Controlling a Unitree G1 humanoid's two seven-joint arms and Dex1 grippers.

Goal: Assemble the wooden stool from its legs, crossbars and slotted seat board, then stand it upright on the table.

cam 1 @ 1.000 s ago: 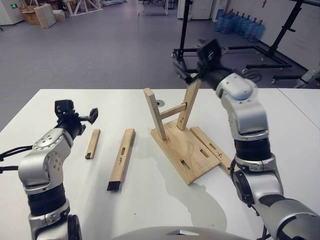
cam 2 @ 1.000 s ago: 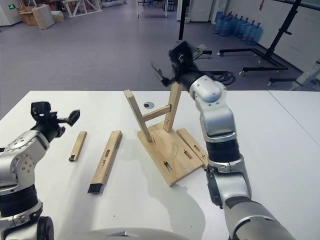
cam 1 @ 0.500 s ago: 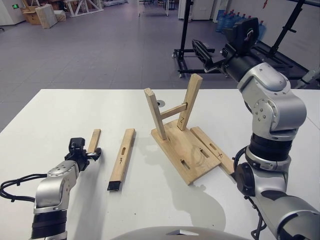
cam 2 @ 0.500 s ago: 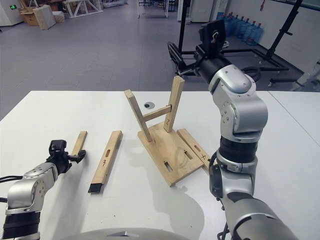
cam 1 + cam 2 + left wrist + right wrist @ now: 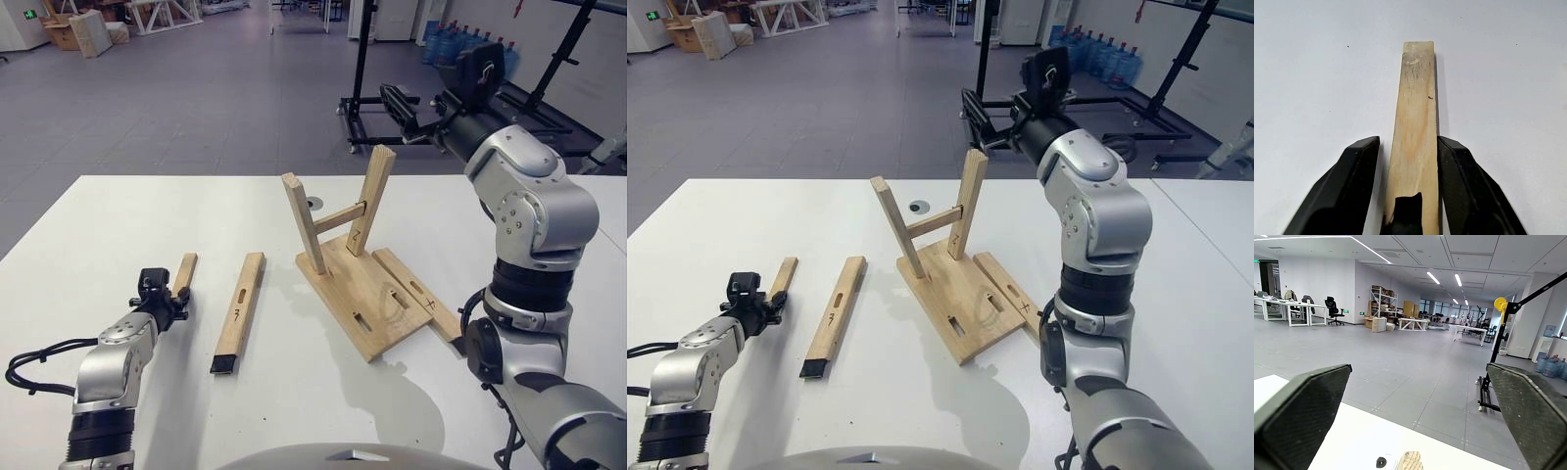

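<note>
On the white table (image 5: 108, 211), flat at centre right: seat board (image 5: 367, 299) with two tilted legs (image 5: 305, 223) in its far slots, joined by a crossbar (image 5: 340, 217), a spare leg (image 5: 416, 292) just beside its right edge, bare tabletop near and far left. Left of the board, well apart: slotted leg (image 5: 240, 311), then short bar (image 5: 183, 273). Above the far table edge, right gripper (image 5: 1415, 401) spread wide, holding nothing; low at left, left gripper (image 5: 1408, 147) narrowly straddling the short bar's near end, a slim gap beside one finger (image 5: 1359, 166).
</note>
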